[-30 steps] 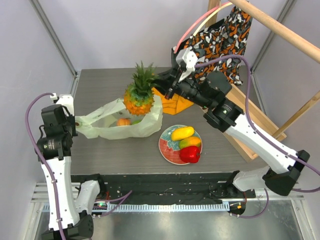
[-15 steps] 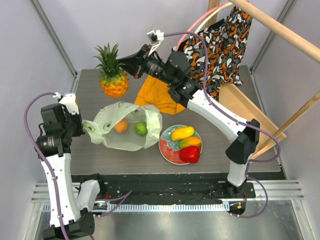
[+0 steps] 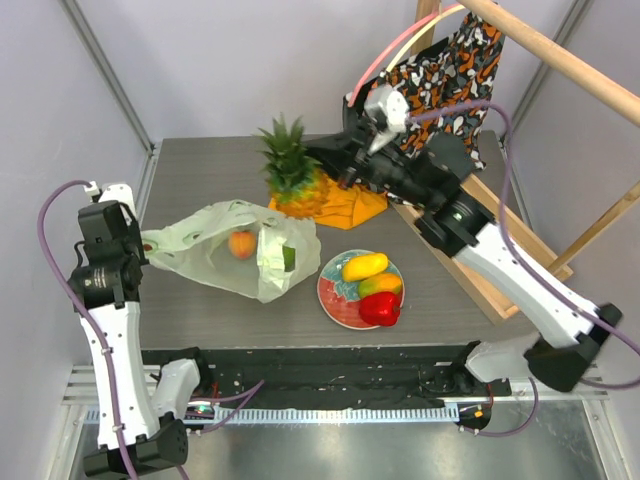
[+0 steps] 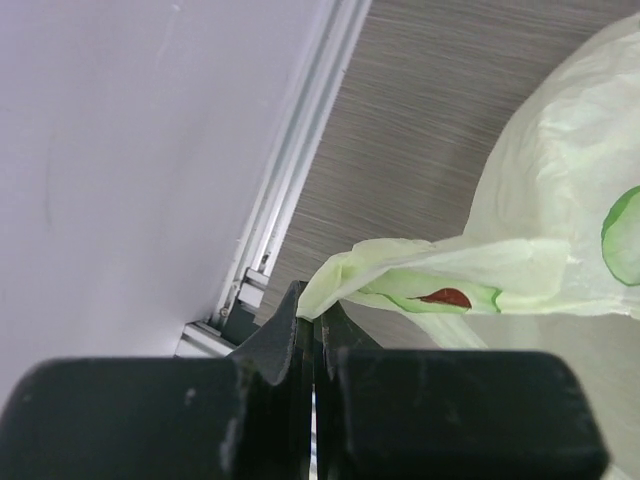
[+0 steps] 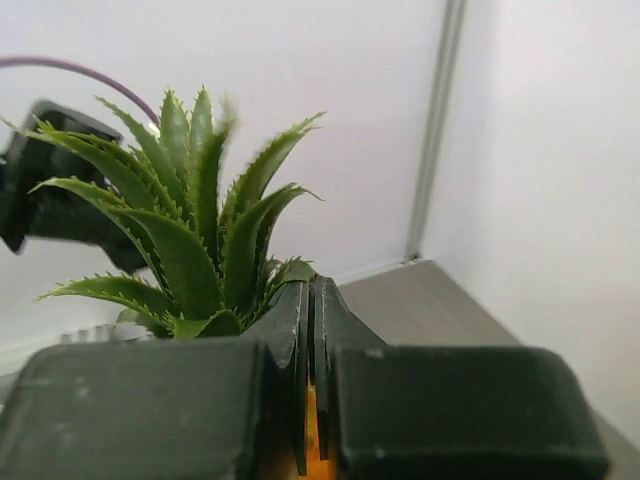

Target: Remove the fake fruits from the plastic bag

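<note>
The pale-green plastic bag (image 3: 225, 262) lies crumpled on the table's left half, and my left gripper (image 3: 143, 243) is shut on its handle (image 4: 400, 285). The jaws (image 4: 315, 305) pinch the thin film. Inside the bag show a peach (image 3: 241, 244) and a green round fruit (image 3: 289, 258). My right gripper (image 3: 326, 172) is shut on the pineapple (image 3: 300, 190), holding it upright at the base of its green crown (image 5: 200, 230) over the orange cloth. A yellow mango (image 3: 364, 266), a second mango (image 3: 380, 284) and a red pepper (image 3: 380, 309) lie on the floral plate (image 3: 335, 298).
An orange cloth (image 3: 352, 206) lies at the back centre under the pineapple. An orange-black patterned fabric bag (image 3: 450, 70) hangs from a wooden frame (image 3: 520, 235) on the right. A metal rail (image 4: 300, 170) runs along the table's left edge by the wall.
My right arm swung the pineapple from the back left to over the orange cloth. The bag's mouth has been drawn out to the left and lies flatter; my left gripper shifted slightly left.
</note>
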`<state>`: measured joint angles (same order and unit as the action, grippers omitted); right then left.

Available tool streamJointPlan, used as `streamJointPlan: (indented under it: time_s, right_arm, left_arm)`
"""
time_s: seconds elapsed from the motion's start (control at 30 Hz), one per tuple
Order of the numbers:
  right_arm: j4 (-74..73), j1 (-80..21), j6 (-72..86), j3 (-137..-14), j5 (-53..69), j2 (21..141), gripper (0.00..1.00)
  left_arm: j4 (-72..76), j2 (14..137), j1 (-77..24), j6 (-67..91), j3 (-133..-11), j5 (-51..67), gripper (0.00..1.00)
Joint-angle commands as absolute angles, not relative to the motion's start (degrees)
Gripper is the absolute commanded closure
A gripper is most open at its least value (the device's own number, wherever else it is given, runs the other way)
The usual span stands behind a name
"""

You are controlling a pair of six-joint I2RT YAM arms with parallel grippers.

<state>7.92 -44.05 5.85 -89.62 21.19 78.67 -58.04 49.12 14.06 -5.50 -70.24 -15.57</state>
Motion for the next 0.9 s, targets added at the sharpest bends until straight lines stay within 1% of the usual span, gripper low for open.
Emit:
streamJointPlan:
  time_s: [0.0,0.03,0.07,0.17,0.33,0.5,0.63,0.87]
  right_arm:
    - [3.25,-42.72,-7.46,-77.28,16.45,69.89,0.99]
    - [2.82,-42.11,-7.73,-74.91,15.74,67.00,0.99]
    - [1.77,-40.53,-8.08,-70.36,15.65,65.93,0.99]
    - [1.23,-39.47,-10.80,-62.00,15.64,61.89,0.99]
    - [2.11,-39.46,-14.15,-52.84,17.39,60.03,0.99]
    - [3.16,-39.55,-15.82,-48.00,18.28,61.43,0.99]
    - [7.11,-39.55,-16.61,-43.87,18.80,63.45,0.99]
    - [10.98,-39.55,-15.56,-42.89,19.95,68.28,0.99]
  left_arm:
    - [-54.75,48.86,14.76,-4.84,-74.53,-21.00,1.00]
    - [-55.10,49.13,15.64,-4.49,-75.66,-20.74,1.00]
    - [-55.89,49.22,15.99,-4.05,-76.11,-20.13,1.00]
    - [-56.95,48.43,16.43,-2.90,-76.90,-18.20,1.00]
    - [-57.83,48.08,16.70,-3.16,-75.50,-16.70,1.00]
    - [-58.27,47.81,16.70,-2.99,-74.62,-15.29,1.00]
    - [-58.27,47.81,16.87,-3.08,-74.18,-14.42,1.00]
    - [-58.36,48.16,17.31,-2.64,-73.57,-12.75,1.00]
